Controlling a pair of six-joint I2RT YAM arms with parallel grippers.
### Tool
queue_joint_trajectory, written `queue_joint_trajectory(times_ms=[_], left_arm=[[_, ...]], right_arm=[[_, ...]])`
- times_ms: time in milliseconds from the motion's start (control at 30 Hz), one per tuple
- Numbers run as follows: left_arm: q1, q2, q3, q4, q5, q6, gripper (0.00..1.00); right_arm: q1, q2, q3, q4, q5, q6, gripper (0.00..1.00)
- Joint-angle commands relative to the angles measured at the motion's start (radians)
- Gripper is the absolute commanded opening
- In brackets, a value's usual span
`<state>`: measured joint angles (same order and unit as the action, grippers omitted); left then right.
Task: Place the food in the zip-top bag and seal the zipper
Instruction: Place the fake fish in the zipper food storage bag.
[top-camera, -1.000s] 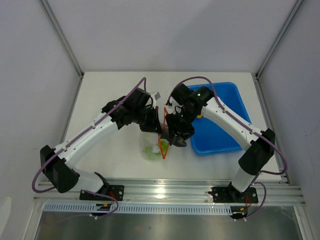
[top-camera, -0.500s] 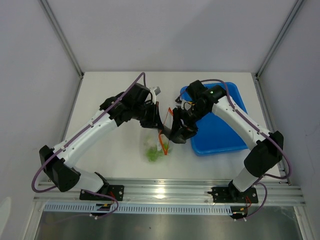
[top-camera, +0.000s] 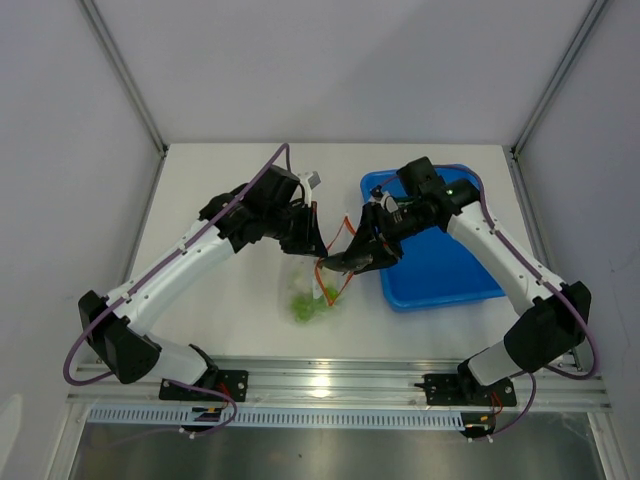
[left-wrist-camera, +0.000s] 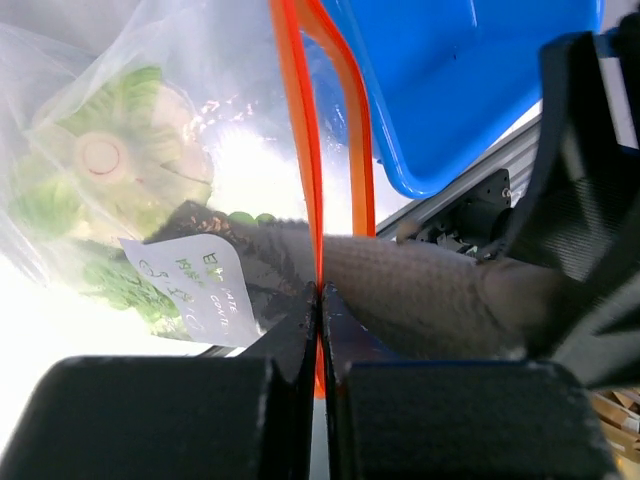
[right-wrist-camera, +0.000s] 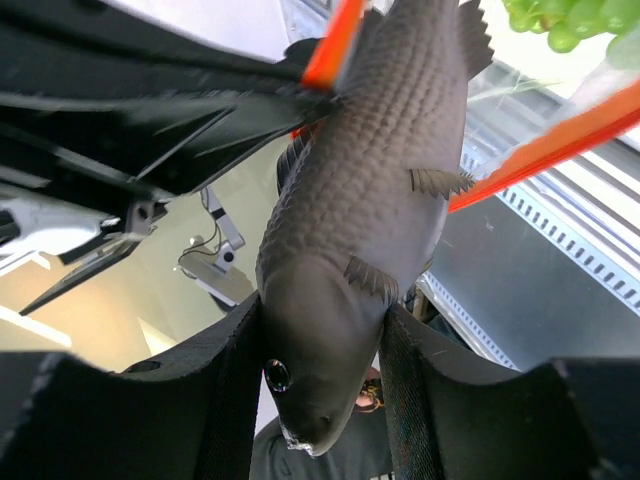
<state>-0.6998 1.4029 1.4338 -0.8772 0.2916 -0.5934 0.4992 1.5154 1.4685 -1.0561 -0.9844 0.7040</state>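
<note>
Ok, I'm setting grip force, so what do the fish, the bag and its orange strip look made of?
The fish is probably rubber or plastic: matte grey, with moulded scales and fins. The bag looks like thin clear plastic film: glossy, crinkled, catching glare. The zipper strip seems to be stiffer orange-red plastic: smooth, keeping an even band.

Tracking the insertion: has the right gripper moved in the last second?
Yes. The right gripper rose and tilted, over the left edge of the blue tray, laying the grey fish flatter at the mouth of the zip-top bag.
</note>
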Motion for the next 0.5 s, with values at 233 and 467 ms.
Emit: queue_joint_trajectory(times_ms=[233, 467], left_arm=[[-0.004, -0.008, 0.001, 0.011, 0.032, 0.007, 0.01], [0.005, -0.016, -0.006, 0.020, 0.095, -0.017, 0.01]], right_arm=[[0.010, -0.061, -0.010, 0.198, -0.065, 0.098, 0.00], [0.064, -0.003, 0.027, 0.127, 0.108, -0.069, 0.00]])
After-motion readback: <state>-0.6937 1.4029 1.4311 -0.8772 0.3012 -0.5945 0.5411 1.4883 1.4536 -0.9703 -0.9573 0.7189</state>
